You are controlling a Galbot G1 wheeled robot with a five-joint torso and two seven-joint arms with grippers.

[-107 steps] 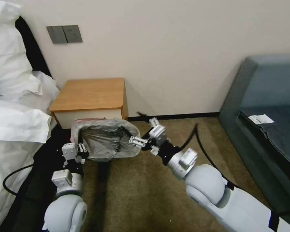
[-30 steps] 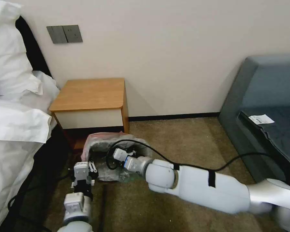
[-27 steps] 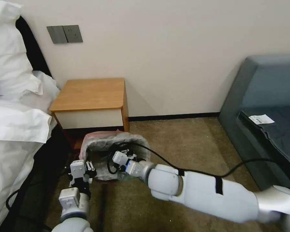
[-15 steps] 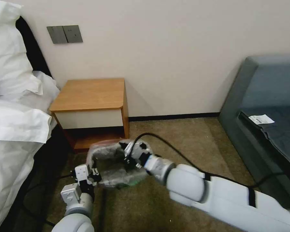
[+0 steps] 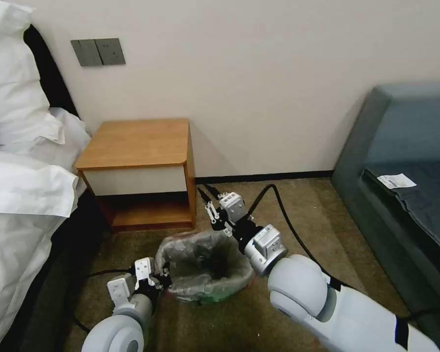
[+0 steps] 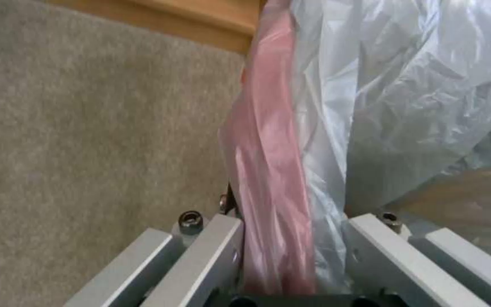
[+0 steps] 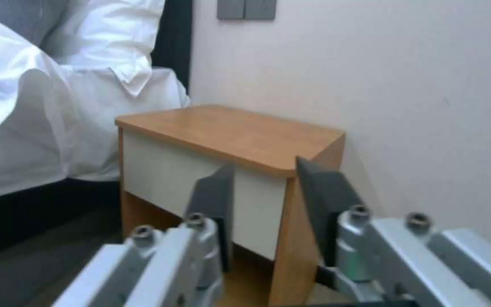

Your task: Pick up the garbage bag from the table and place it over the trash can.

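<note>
Low in the head view, left of centre, the left hand was clamped on the bag, its two fingers pressed against the pink band of the mouth edge in the left wrist view, with grey plastic bunched just beyond. One bag was there, and it lay spread over one bin, of which a pale green strip showed under the plastic at the lower centre of the frame. The bag's mouth stood open upward, dark inside. The bin stood on the carpet.

Just above and right of the bag, near the frame's centre, the right hand hung free with its two dark fingers parted and nothing between them, pointing toward the counter. One cable looped from that arm.

Farther back, in the middle left, stood one counter, its top bare, with a white drawer front and an open lower shelf. Bedding lay along the left edge, and a dark sofa along the right. On the wall at upper left sat two grey switch plates.
</note>
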